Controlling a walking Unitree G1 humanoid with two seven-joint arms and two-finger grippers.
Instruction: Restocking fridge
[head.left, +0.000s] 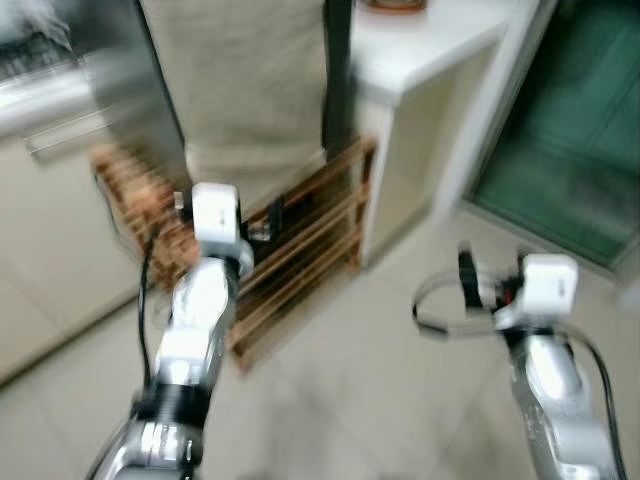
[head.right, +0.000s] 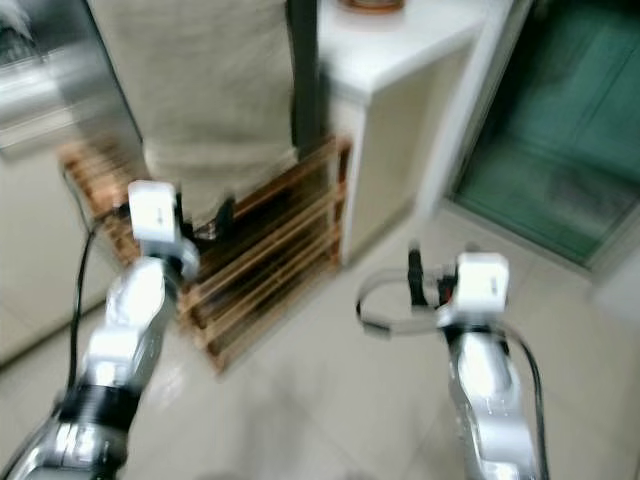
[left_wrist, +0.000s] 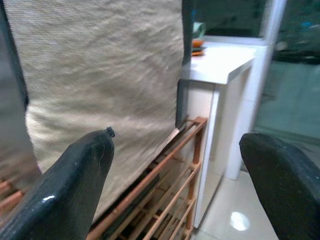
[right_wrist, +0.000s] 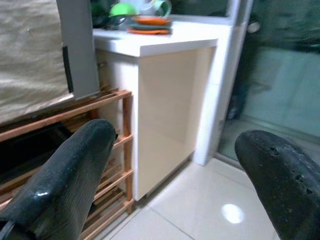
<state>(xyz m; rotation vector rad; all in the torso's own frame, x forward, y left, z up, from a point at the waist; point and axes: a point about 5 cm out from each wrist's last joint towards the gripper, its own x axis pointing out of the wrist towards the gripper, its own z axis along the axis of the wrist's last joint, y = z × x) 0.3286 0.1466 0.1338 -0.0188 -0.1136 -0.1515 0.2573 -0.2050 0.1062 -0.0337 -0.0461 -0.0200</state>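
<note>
The head views are blurred. My left gripper (left_wrist: 175, 185) is open and holds nothing; it is raised in front of a beige cloth (head.left: 250, 90) that hangs over a low wooden slatted rack (head.left: 310, 245). My right gripper (right_wrist: 175, 180) is also open with nothing in it. It hovers over the tiled floor (head.left: 350, 400), pointing toward the corner of a white counter (right_wrist: 165, 45). No food item is between either pair of fingers. A grey metal panel (head.left: 120, 80) stands left of the cloth; I cannot tell whether it is the fridge.
Orange plates and green dishes (right_wrist: 145, 20) sit on the white counter. A green-tinted glass door (head.left: 570, 140) is at the right. Pale cabinets (head.left: 50, 250) line the left side. A black cable (head.left: 145, 300) runs along my left arm.
</note>
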